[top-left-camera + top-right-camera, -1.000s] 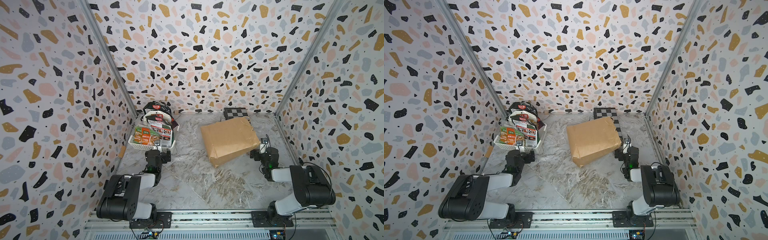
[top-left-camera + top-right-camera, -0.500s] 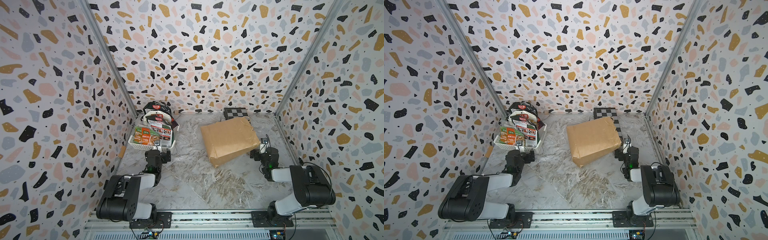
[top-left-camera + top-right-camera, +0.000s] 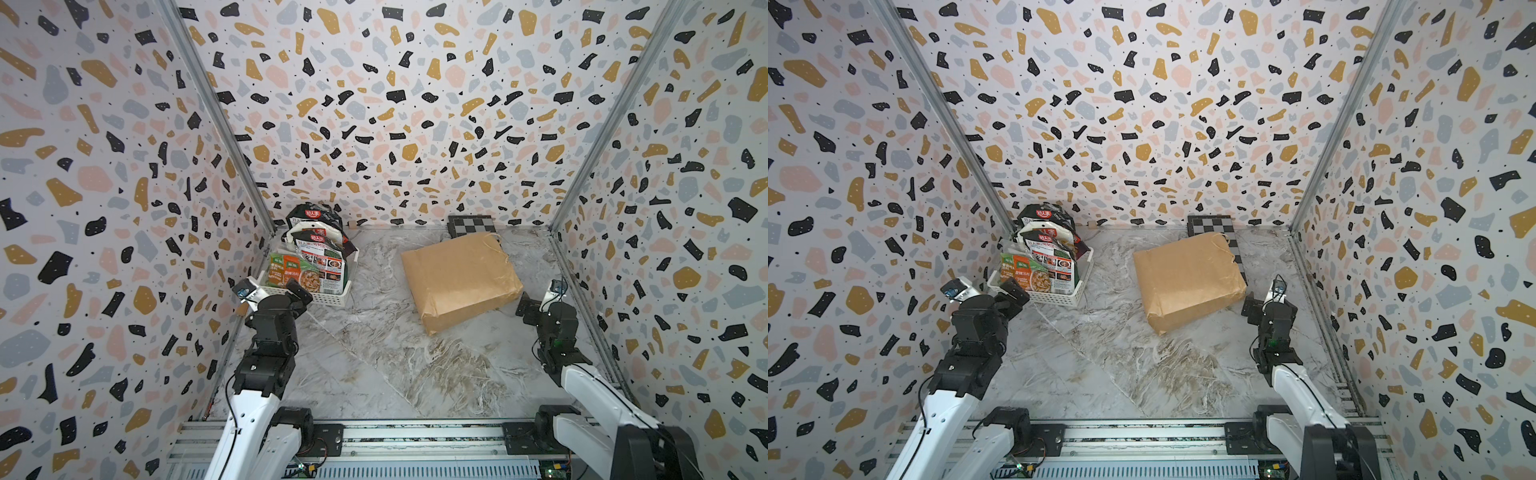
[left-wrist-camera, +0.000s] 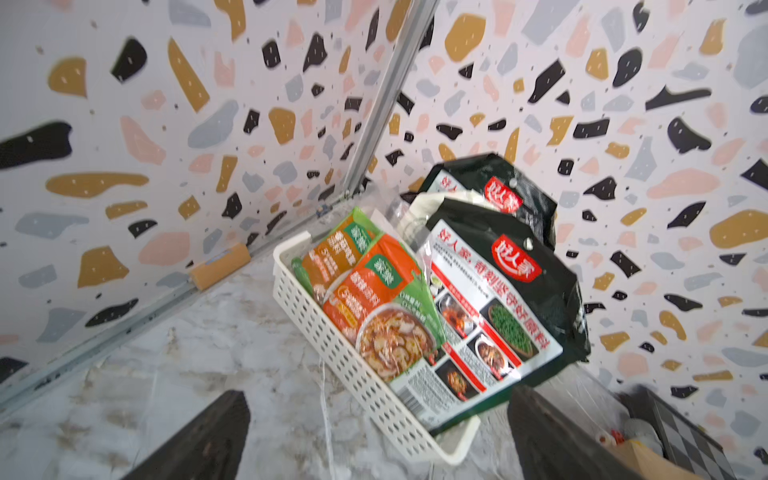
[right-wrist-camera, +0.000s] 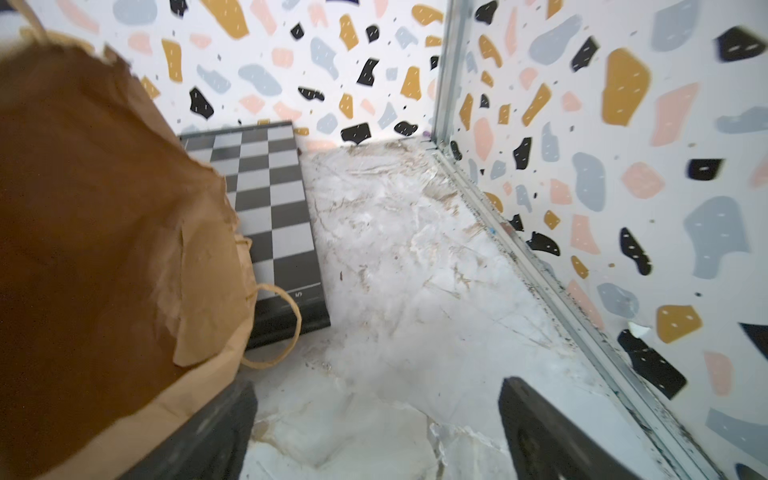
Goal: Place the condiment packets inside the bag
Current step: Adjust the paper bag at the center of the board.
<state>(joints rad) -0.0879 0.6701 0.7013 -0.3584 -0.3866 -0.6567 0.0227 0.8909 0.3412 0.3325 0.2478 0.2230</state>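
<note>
The condiment packets stand in a white perforated basket (image 3: 328,297) at the back left: large black-and-red ones (image 3: 320,257) (image 4: 498,299) behind, smaller green-and-orange ones (image 3: 291,272) (image 4: 374,291) in front. The tan paper bag (image 3: 457,278) (image 3: 1187,278) lies flat right of the middle, its cord handles at the far right end. My left gripper (image 3: 286,297) (image 4: 378,399) hovers open just before the basket's near side, holding nothing. My right gripper (image 3: 534,305) (image 5: 378,388) is open and low beside the bag's (image 5: 104,208) right edge, one finger close against the paper.
A black-and-white checkerboard (image 3: 471,226) (image 5: 266,199) lies at the back wall, partly under the bag. Terrazzo-patterned walls close in the left, back and right sides, with metal rails along the floor edges. The basket (image 4: 353,374) sits tight in the back left corner.
Both arms have lifted out of their folded pose. The left gripper has risen and moved left. The right gripper stays beside the bag. Packets and bag have not moved.
</note>
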